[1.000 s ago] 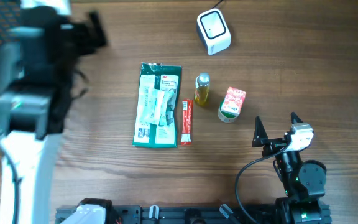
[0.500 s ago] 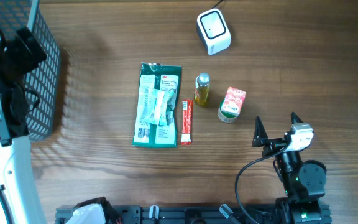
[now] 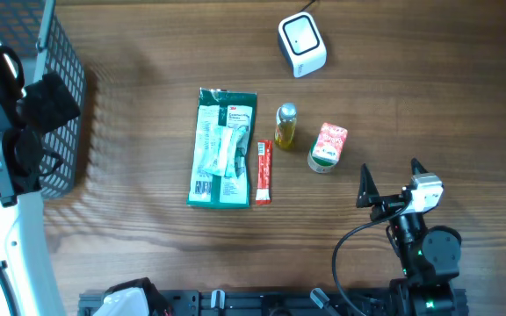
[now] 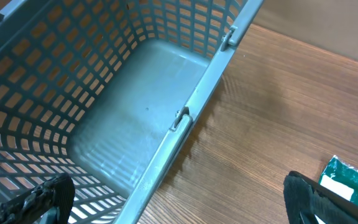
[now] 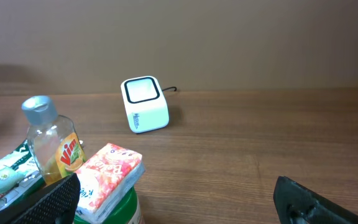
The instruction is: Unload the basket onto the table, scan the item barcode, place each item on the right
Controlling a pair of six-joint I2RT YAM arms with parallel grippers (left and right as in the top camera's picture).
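Note:
The white barcode scanner [image 3: 302, 44] stands at the back of the table, and also shows in the right wrist view [image 5: 144, 103]. Items lie in a row mid-table: a green packet [image 3: 223, 147], a red stick sachet [image 3: 263, 172], a small yellow bottle [image 3: 285, 125] and a pink tissue pack [image 3: 330, 140] on top of a green can [image 5: 120, 208]. My right gripper [image 3: 390, 174] stands open to the right of the can, with nothing between its fingers [image 5: 179, 202]. My left gripper [image 3: 38, 88] hangs open over the basket's rim [image 4: 179, 205], holding nothing.
A blue-grey mesh basket [image 3: 64, 114] stands at the left edge; its inside [image 4: 135, 93] holds nothing. A corner of the green packet [image 4: 353, 183] shows at the left wrist view's lower right. The scanner's cable runs off the back.
My left arm has pulled back off the basket toward the left edge, uncovering it. The right arm and the items have not moved.

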